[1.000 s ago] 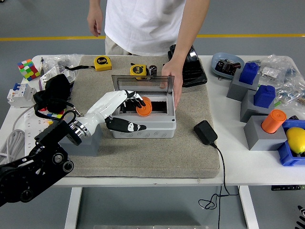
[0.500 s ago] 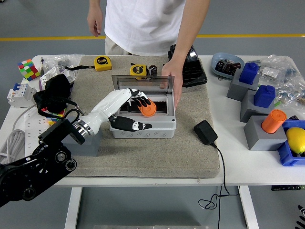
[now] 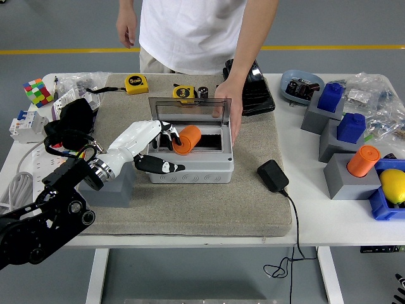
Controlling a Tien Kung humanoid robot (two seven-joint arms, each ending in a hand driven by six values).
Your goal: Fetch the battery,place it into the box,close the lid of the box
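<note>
The orange battery (image 3: 187, 139) lies tilted inside the grey box (image 3: 196, 166) in the middle of the mat. My left hand (image 3: 163, 151) is at the box's left end. Its fingers (image 3: 169, 134) are loosely spread and touch the battery's left end, and the thumb lies outside along the box's front wall. The box's clear lid (image 3: 188, 111) stands upright and open at the back. A person's hand (image 3: 229, 114) rests on the lid's right edge and the box's right side. Only the fingers of my right hand are in view, at the bottom right corner.
Two yellow tape measures (image 3: 136, 83) lie behind the box. A black adapter with its cable (image 3: 273, 175) lies right of the box. A grey block (image 3: 117, 189) sits under my left wrist. Blue and grey blocks, another orange cylinder (image 3: 362, 160) and bags are at the right.
My left hand has drawn back to the left and its fingers have come off the battery's top. The battery has tipped and now rests in the box. The person's hand stays on the lid.
</note>
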